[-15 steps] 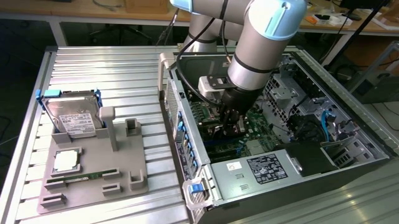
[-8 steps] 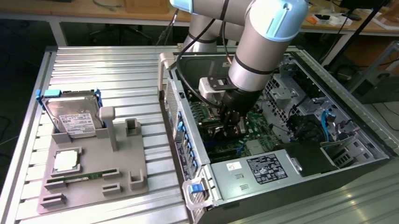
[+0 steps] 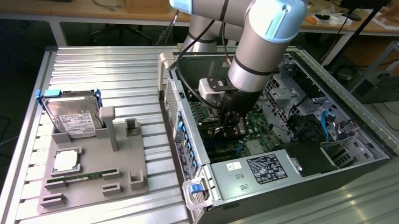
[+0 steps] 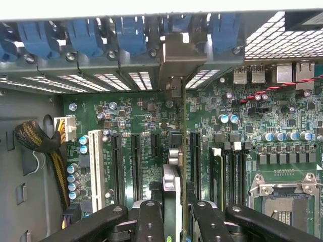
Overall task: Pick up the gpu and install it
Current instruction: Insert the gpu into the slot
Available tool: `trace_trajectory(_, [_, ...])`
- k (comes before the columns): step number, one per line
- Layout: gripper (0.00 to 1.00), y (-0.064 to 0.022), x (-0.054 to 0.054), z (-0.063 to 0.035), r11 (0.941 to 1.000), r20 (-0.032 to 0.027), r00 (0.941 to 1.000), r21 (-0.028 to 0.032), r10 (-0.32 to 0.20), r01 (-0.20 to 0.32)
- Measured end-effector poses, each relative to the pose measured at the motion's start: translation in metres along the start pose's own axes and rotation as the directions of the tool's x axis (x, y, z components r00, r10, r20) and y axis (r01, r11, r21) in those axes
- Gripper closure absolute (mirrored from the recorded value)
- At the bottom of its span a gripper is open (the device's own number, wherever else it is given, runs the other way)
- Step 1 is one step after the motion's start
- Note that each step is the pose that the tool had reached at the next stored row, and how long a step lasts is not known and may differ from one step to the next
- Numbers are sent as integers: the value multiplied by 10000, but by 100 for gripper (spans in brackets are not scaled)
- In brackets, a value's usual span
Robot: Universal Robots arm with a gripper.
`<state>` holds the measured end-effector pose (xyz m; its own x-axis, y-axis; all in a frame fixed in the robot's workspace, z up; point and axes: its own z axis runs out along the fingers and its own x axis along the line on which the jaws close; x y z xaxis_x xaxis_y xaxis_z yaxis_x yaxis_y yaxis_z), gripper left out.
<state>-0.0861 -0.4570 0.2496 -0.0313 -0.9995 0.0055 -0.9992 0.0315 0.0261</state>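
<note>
Inside the open black desktop computer case [image 3: 311,154], at about three o'clock in the exterior view, the grey robot arm [image 3: 262,51] reaches down to the green motherboard [image 3: 252,123]. Its black gripper [image 3: 229,122] stands low over the slots. The wrist view gives what that angle hides: the two black fingers [image 4: 151,222] are clamped on the gpu [image 4: 172,151], a thin flat circuit card seen edge-on, its silvery metal end bracket [image 4: 182,55] up against the case's rear slot openings among blue plastic clips [image 4: 83,38]. The card stands upright between long black expansion slots [image 4: 136,166], a white slot [image 4: 96,169] further off.

At nine o'clock in the exterior view, a grey parts holder [image 3: 93,172] carries a silver hard drive with a white label [image 3: 74,116]; its print is unreadable. The white label on the silver-grey power supply [image 3: 265,169] cannot be read either.
</note>
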Motion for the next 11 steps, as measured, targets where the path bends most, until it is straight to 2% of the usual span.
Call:
trace_trajectory(9, [73, 0, -1, 7, 10000, 10, 10000, -7, -1, 1])
trace_trajectory(11, [73, -1, -2, -1, 10000, 15, 10000, -41, -3, 3])
